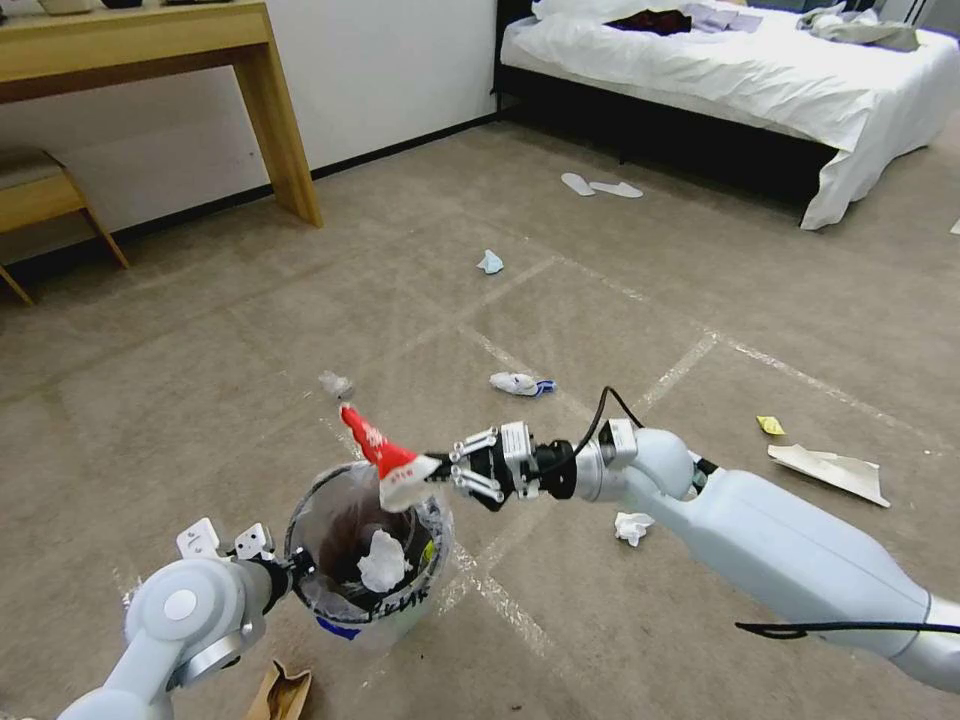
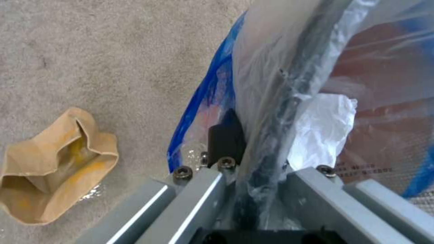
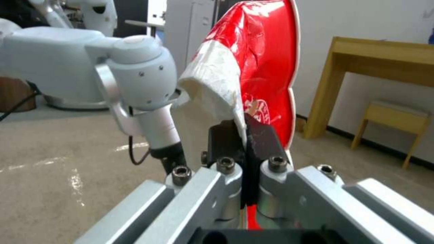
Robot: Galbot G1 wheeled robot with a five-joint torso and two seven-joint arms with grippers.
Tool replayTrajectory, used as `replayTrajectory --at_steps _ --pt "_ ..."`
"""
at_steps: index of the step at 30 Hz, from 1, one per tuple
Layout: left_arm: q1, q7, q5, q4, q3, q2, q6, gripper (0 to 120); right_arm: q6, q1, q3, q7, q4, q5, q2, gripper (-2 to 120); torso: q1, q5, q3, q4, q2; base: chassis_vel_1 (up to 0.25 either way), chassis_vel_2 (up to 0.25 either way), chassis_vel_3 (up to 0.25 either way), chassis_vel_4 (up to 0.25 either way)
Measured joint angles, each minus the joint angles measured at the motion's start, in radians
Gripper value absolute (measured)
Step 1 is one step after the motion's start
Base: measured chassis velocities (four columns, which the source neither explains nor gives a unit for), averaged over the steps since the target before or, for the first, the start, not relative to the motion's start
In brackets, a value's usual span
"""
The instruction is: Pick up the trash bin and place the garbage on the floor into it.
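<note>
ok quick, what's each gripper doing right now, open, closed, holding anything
Left gripper: closed on the rim of the trash bin.
Right gripper: closed on a red-and-white wrapper, above the bin's opening.

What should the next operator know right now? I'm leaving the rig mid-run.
Left gripper: jaws shut on the trash bin rim, holding it up.
Right gripper: jaws shut on a red-and-white wrapper, held over the bin mouth, not yet dropped.
Done: one white tissue lies in the bin.
Left on the floor: tissues, paper scraps, brown cardboard.
</note>
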Motion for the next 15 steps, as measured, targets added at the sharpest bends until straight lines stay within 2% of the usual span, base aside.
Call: replayTrajectory --at_steps 15 --pt "0.020 -0.023 -0.026 -0.048 -0.008 0.004 -0.002 0 0.000 -0.025 -0.034 -0.009 0.005 -0.051 -0.008 0 0.000 0.0000 0.000 0.0000 0.000 0.000 0.000 0.000 0.000"
